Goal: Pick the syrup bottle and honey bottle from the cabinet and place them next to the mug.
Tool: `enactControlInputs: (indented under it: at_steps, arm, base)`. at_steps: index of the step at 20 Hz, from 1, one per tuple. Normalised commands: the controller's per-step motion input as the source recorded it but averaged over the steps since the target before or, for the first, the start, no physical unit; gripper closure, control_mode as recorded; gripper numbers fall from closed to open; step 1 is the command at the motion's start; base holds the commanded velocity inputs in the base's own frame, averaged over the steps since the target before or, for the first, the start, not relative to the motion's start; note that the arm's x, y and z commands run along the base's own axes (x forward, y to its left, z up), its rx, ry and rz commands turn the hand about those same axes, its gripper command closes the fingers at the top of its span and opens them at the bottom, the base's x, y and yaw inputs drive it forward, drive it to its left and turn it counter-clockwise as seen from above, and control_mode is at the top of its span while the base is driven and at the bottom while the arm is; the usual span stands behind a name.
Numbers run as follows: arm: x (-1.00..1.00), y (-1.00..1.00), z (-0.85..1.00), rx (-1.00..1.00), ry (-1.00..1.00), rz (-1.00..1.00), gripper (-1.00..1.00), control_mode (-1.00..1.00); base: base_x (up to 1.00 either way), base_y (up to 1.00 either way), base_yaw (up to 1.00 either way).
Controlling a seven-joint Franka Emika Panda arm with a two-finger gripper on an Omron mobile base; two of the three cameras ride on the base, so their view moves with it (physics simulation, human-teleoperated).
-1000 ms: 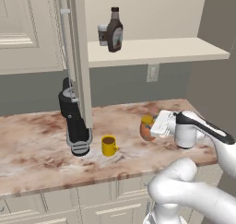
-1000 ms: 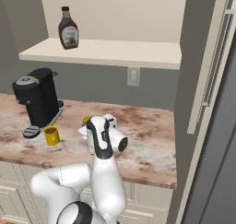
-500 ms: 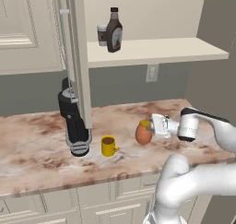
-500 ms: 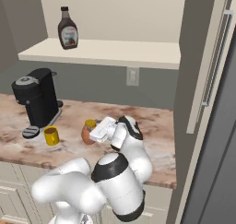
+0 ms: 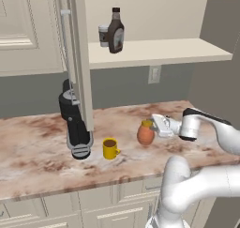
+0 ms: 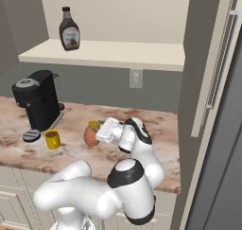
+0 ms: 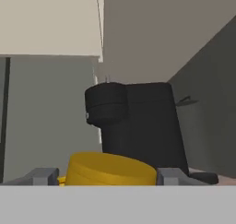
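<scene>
Clamping honey bottle (image 5: 146,133) on counter, end effector (image 5: 154,125); mug (image 5: 110,148) near, apart.

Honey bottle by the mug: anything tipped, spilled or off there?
Nothing stands out. The honey bottle stands upright on the counter beside the mug, not touching it, with the gripper at its cap. No spill visible.

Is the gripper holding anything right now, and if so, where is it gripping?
Yes: the gripper holds the honey bottle at its yellow cap, one finger on each side in the hand view. The bottle's base is on or just above the counter, beside the mug.
</scene>
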Motion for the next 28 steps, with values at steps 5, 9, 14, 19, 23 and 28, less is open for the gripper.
enactControlInputs:
  at_steps: [5, 9, 14, 19, 23, 28]
  arm:
    - [-0.18, 0.69, -0.28, 0.0, 0.0, 0.04, 1.0, -1.0]
    - [-0.76, 0.3, -0.38, 0.0, 0.0, 0.05, 1.0, -1.0]
    - [-0.83, 0.29, -0.52, -0.03, 0.0, 0.05, -1.0, -1.0]
    - [-0.49, 0.16, -0.1, -0.01, -0.02, 0.04, -1.0, -1.0]
    - [-0.09, 0.0, 0.04, 0.0, -0.01, 0.0, -1.0, -1.0]
    - [-0.34, 0.0, 0.85, 0.05, -0.09, 0.0, -1.0, -1.0]
  base:
    - [0.0, 0.0, 0.0]
    - [0.0, 0.0, 0.0]
    - [0.0, 0.0, 0.0]
    - [0.0, 0.0, 0.0]
    - [0.0, 0.0, 0.0]
    - [0.0, 0.0, 0.0]
